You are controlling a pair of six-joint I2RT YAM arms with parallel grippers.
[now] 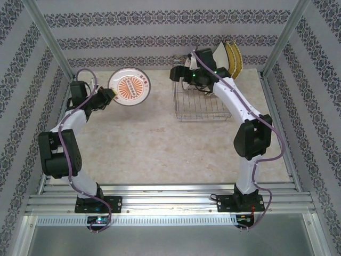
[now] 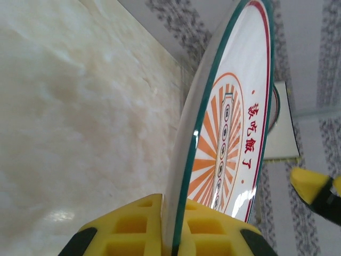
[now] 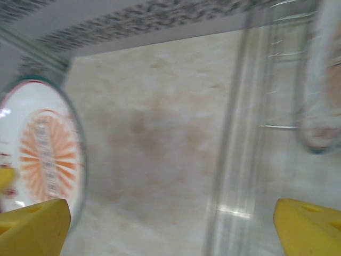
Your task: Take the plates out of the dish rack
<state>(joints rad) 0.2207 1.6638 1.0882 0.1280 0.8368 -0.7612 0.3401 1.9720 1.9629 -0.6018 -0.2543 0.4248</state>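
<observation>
Silver wire dish rack (image 1: 201, 104) sits upper right in the top view on the tabletop (image 1: 149, 144). White square plate (image 1: 219, 55) and yellow plates (image 1: 233, 57) stand on edge at its far end, close to the back wall. Right arm lies across the rack and covers part of its far-left corner. Second round plate (image 3: 319, 96), too blurred for detail, stands among the rack wires at the right edge of the right wrist view.

Round plate (image 1: 129, 88) has an orange sunburst, red characters and a green rim. It is outside the rack, upper left of centre and well apart from it, held on edge with its face toward the top camera.

Left hand (image 1: 110, 96) is clamped on that plate's rim; the left wrist view shows the rim pinched between yellow fingers (image 2: 133, 229). Right hand (image 3: 170, 210) is spread wide and grips nothing, yellow fingertips at the lower corners of a blurred view, by the rack's far-left end.

Tabletop is beige and marble-look. Walls (image 1: 160, 21) are white with dark patterned stripes, aluminium posts (image 1: 48, 37) at the corners, slotted rail along the bottom edge under both arm bases
</observation>
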